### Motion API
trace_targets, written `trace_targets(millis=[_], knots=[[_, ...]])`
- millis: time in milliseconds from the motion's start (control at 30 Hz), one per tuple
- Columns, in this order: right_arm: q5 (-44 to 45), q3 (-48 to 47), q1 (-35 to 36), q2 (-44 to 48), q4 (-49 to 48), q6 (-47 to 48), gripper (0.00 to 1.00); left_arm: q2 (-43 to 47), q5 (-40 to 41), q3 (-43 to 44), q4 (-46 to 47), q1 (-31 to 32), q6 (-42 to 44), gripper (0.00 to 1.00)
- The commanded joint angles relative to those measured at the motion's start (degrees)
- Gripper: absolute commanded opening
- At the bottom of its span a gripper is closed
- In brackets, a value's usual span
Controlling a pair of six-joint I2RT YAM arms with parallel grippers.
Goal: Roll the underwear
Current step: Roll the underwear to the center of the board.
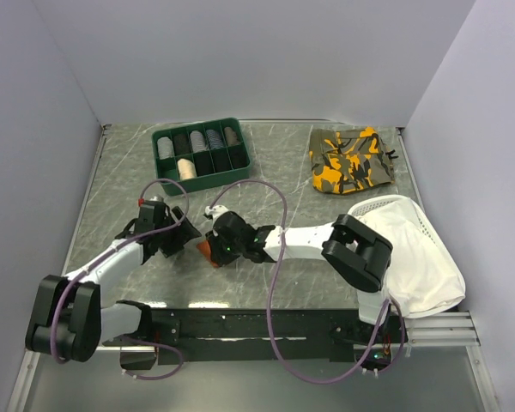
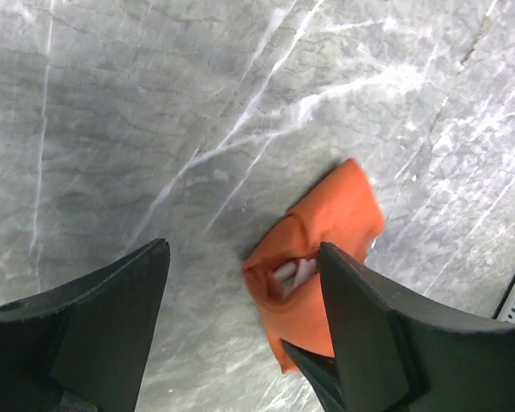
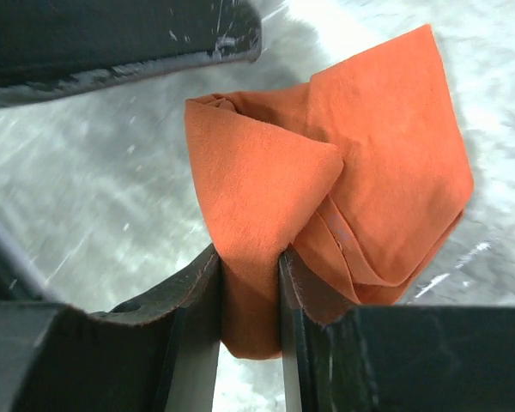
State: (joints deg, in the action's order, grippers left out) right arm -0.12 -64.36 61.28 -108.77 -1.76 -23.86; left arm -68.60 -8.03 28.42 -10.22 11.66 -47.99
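The underwear (image 3: 369, 163) is a small rust-orange bundle, loosely folded on the grey marble table. My right gripper (image 3: 249, 257) is shut on a fold of its near edge, with orange fabric squeezed between the two pads. In the left wrist view the underwear (image 2: 326, 232) shows a bit of cream-white inside an open fold. My left gripper (image 2: 240, 257) stands open above the table, its right finger (image 2: 369, 335) beside the bundle without pinching it. From above, the underwear (image 1: 204, 250) lies between the left gripper (image 1: 178, 242) and the right gripper (image 1: 213, 247).
A green compartment tray (image 1: 157, 159) with several rolled items stands at the back left. An orange-and-olive camouflage garment (image 1: 352, 159) lies at the back right. A white mesh basket (image 1: 422, 225) holding a large white cloth (image 1: 416, 270) sits at the right.
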Motion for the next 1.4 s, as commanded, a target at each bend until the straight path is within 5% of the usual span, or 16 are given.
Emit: trace_targets(millis=[0, 533, 900, 1367], knots=[[-16.6, -3.0, -2.6, 1.5, 1.3, 2.8, 0.31, 3.6, 0.4, 1.1, -1.1, -0.3, 0.9, 0.77], [-50.6, -8.9, -14.7, -12.4, -5.5, -5.2, 0.35, 16.0, -3.6, -4.2, -1.8, -0.3, 1.8, 0.76], [-53.6, -5.3, -18.2, -18.6, -16.4, -21.2, 0.36, 20.9, -8.4, -9.5, 2.7, -0.2, 0.3, 0.71], [-54.0, -0.5, -18.7, -21.4, -25.9, -30.8, 0.38, 14.2, -4.7, -11.2, 9.0, 0.0, -1.1, 0.61]])
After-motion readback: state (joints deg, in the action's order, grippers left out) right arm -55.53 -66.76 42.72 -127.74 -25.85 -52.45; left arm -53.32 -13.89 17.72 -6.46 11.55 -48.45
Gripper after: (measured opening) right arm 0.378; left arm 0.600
